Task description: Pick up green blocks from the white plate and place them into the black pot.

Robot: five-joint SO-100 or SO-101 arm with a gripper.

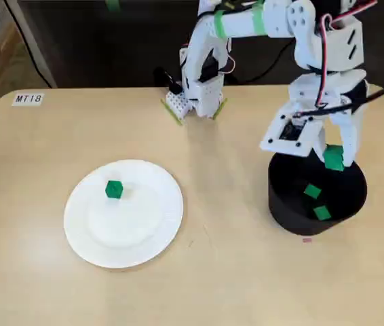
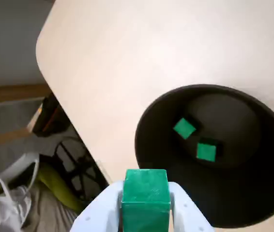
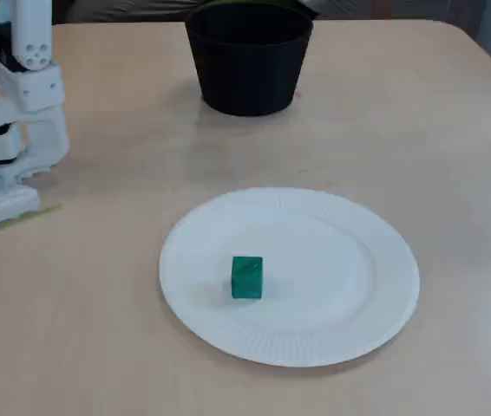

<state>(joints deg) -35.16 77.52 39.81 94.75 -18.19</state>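
tabletop (image 1: 233,285): end effector (image 1: 332,161) points down, gripping block (image 2: 145,195), seemingly over pot (image 1: 283,210).

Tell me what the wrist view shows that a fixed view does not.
The wrist view, but not one of the fixed views: the held green block clamped between the fingers, and two green blocks lying inside the black pot. Only a fixed view: the white plate with one green block on it, and the arm's base. Both: the black pot.

Hand (image 2: 145,195) and green block (image 2: 145,186) partly off-frame
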